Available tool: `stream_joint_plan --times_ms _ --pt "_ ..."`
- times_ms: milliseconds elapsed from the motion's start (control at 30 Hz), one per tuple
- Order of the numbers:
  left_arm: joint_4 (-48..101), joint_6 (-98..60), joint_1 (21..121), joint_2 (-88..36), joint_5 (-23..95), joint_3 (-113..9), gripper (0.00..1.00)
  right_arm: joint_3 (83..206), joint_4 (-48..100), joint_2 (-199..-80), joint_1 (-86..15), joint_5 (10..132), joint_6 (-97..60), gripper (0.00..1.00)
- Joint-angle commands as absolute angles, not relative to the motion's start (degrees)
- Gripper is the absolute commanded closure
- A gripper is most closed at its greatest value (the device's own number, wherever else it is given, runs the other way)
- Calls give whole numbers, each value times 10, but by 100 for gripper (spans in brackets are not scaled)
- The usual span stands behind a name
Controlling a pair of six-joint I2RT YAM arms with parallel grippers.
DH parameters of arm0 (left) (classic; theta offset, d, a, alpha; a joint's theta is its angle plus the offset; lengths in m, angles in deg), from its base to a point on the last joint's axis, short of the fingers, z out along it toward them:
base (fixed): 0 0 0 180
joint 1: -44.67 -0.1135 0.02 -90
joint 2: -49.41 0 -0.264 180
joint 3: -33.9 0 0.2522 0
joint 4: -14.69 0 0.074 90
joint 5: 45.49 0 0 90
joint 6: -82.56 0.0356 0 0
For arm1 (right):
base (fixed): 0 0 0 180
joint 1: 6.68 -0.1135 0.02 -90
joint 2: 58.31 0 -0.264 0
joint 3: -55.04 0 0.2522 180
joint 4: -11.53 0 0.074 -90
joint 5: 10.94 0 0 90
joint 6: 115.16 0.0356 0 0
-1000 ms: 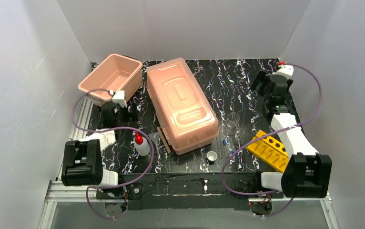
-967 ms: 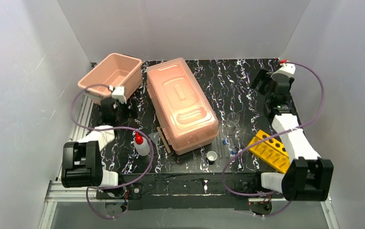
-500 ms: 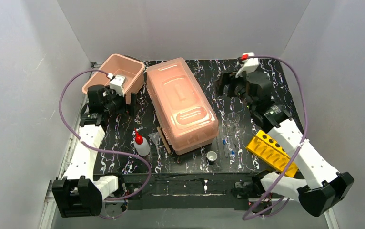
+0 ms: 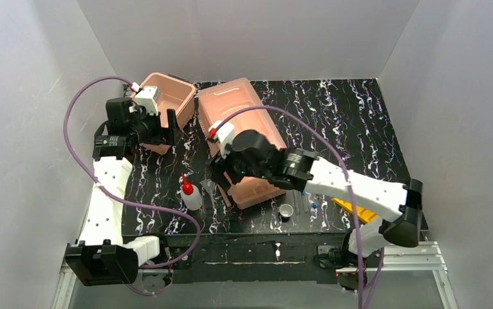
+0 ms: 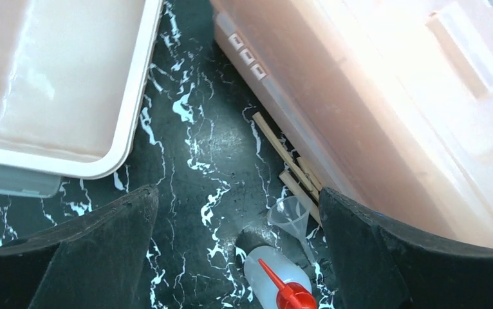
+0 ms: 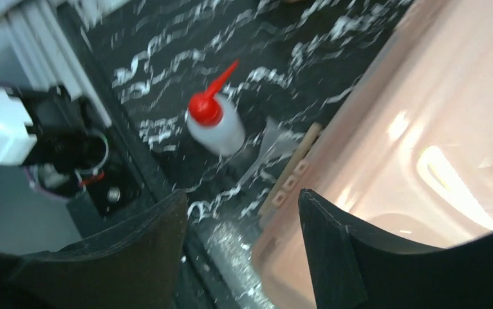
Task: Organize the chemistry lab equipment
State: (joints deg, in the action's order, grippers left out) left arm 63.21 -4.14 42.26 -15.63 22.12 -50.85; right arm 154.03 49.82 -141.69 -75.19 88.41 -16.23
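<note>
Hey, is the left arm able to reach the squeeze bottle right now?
Likely yes: the left gripper hangs open over bare table facing the bottle, though the right gripper is also near it.

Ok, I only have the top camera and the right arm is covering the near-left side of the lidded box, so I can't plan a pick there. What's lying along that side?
Observer: The left wrist view shows wooden clamps on the table, right along the foot of the lidded box.
Operator: Anything between them and the squeeze bottle?
Observer: Yes, a clear funnel sits beside the clamps, just past the squeeze bottle.
Operator: Is the right hand holding anything?
Observer: No. In the right wrist view the right hand has its fingers apart with nothing between them, and the bottle shows through the gap.
</note>
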Motion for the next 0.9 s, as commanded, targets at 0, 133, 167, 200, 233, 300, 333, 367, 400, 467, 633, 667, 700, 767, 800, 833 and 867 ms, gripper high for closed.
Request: stream_joint_plan --times_ms 0,133,167,200,233,300,333,367,400,467,633,667,700,767,800,833,867 --pt "689 -62 415 -177 272 -525 5 1538 553 -1454 -769 849 -140 32" --pt "688 -66 413 -180 277 -531 6 1511 563 -1494 -768 865 -140 49" --pt "686 -66 413 -179 277 -531 6 1515 576 -1503 -767 868 -145 53" --pt "685 -65 414 -179 277 -532 6 1518 587 -1509 -764 868 -147 56" --pt "684 -63 413 -178 277 -532 6 1520 595 -1512 -758 861 -148 58" --pt "684 -61 413 -179 278 -532 6 1512 594 -1509 -738 839 -151 59" --pt "684 -59 413 -180 280 -532 6 1507 592 -1507 -724 829 -152 59" --pt "684 -58 413 -181 282 -531 6 1505 593 -1508 -706 812 -152 59" --pt "684 -57 413 -182 284 -530 6 1504 595 -1509 -687 797 -153 59" --pt "681 -54 413 -184 283 -525 6 1502 595 -1513 -645 757 -157 60" --pt "674 -50 413 -184 270 -511 7 1527 619 -1500 -631 716 -170 51" --pt "673 -49 413 -184 267 -508 7 1529 620 -1491 -634 709 -165 47" --pt "673 -47 413 -185 263 -507 7 1527 619 -1477 -639 706 -160 43" --pt "672 -45 413 -187 258 -505 8 1500 609 -1441 -647 707 -151 40" --pt "672 -45 413 -189 255 -504 8 1484 603 -1419 -646 707 -142 40" --pt "671 -44 413 -192 253 -502 8 1464 598 -1396 -647 710 -134 42" --pt "669 -42 413 -195 251 -501 9 1443 591 -1370 -647 713 -128 45"
